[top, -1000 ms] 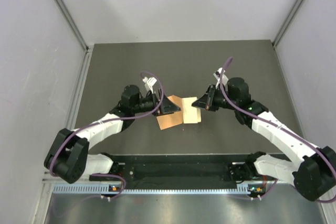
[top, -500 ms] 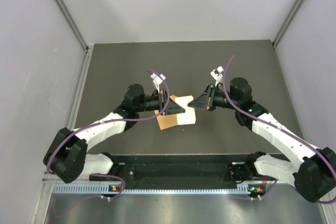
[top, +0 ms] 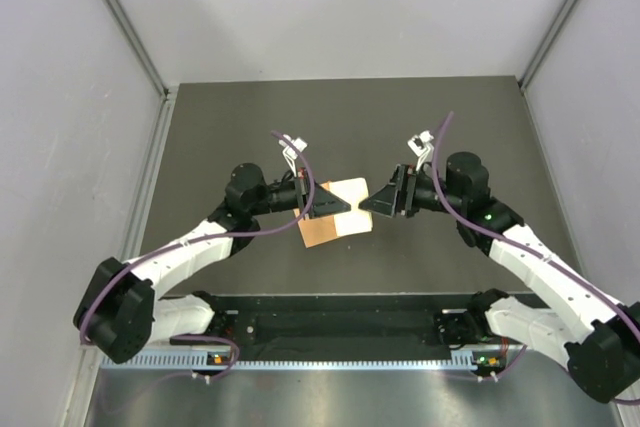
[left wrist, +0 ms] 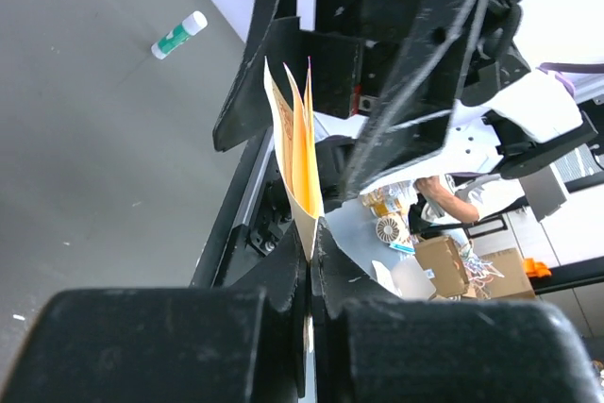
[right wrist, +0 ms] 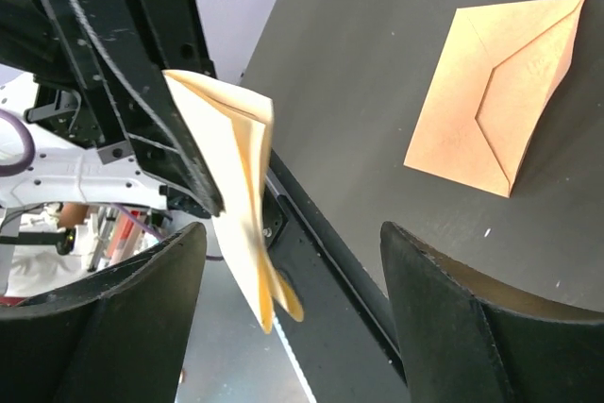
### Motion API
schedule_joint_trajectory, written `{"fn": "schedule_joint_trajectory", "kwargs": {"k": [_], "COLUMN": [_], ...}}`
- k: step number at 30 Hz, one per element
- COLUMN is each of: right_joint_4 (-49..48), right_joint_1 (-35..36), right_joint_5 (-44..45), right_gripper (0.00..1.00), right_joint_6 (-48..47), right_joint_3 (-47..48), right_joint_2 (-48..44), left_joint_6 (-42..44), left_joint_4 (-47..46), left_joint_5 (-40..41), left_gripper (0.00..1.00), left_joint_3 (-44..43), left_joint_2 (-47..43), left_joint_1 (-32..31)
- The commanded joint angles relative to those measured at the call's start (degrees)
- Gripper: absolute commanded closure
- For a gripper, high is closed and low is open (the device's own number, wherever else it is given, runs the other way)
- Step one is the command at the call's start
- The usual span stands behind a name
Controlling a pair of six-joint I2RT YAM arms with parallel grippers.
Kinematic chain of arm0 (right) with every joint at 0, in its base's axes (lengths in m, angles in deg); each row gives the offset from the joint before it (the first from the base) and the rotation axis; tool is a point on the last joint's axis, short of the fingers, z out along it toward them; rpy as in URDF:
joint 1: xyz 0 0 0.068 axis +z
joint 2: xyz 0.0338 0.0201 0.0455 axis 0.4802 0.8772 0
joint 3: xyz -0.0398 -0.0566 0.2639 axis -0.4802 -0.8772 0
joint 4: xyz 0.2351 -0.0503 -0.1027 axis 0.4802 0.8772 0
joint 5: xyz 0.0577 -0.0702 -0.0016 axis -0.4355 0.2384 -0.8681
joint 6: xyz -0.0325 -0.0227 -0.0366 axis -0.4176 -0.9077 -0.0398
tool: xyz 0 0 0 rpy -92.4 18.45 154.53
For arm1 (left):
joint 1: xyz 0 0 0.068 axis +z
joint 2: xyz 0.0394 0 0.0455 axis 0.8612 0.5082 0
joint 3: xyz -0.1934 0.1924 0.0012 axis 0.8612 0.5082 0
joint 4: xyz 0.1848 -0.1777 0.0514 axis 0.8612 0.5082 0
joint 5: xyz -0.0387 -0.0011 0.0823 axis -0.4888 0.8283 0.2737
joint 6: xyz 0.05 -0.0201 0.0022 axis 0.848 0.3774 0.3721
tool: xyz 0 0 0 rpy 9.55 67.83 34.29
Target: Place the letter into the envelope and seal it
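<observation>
The letter [top: 352, 211], a folded pale cream sheet, hangs in the air between the two arms. My left gripper [top: 338, 207] is shut on its edge, and the left wrist view shows the letter [left wrist: 300, 162] pinched between the closed tips of that gripper [left wrist: 311, 233]. My right gripper [top: 367, 204] faces it from the right, open. In the right wrist view the letter [right wrist: 234, 186] hangs loose between the spread fingers of the right gripper [right wrist: 293, 238], touching neither. The orange envelope [top: 314, 233] lies flat on the table below, flap side up [right wrist: 495, 92].
A small glue stick [left wrist: 179, 34] with a green label lies on the dark table [top: 250, 127]. Grey walls [top: 80, 97] close in the left and right sides. The black base rail [top: 340, 325] runs along the near edge.
My left gripper has closed on the letter. My right gripper, which held it before, has opened and let go. The letter has shifted slightly left and up above the envelope.
</observation>
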Motion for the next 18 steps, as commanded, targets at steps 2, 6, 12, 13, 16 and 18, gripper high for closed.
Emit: {"fn": "schedule_joint_trajectory", "kwargs": {"k": [2, 6, 12, 13, 16, 18], "right_joint_4": [-5.8, -15.8, -18.8, -17.9, -7.2, -1.9], "right_joint_1": [0.4, 0.4, 1.1, 1.1, 1.0, 0.9], "right_joint_5": [-3.9, -9.0, -12.0, -12.2, -4.9, 0.6], "right_gripper": [0.35, 0.53, 1.00, 1.00, 1.00, 1.00], "right_joint_6": [0.2, 4.8, 5.9, 5.5, 0.3, -2.8], "right_joint_3": [2.2, 1.9, 3.1, 3.4, 5.0, 6.4], "right_joint_2": [0.5, 3.0, 6.8, 7.1, 7.7, 8.3], "left_joint_6": [-0.5, -0.7, -1.4, -1.4, 2.9, 7.2], "left_joint_4": [-4.6, -4.6, -4.8, -4.3, 8.7, 24.7], "left_joint_5": [-1.0, -0.9, -0.5, -0.1, 6.9, 14.8], "left_gripper": [1.00, 1.00, 0.86, 0.77, 0.26, 0.01], "left_joint_3": [-0.2, -0.3, -0.7, -0.9, -2.3, -3.9], "left_joint_2": [-1.5, -0.7, 0.0, -0.2, -2.4, -4.2], "left_joint_1": [-0.3, -0.3, -0.3, -0.3, 0.3, 1.0]}}
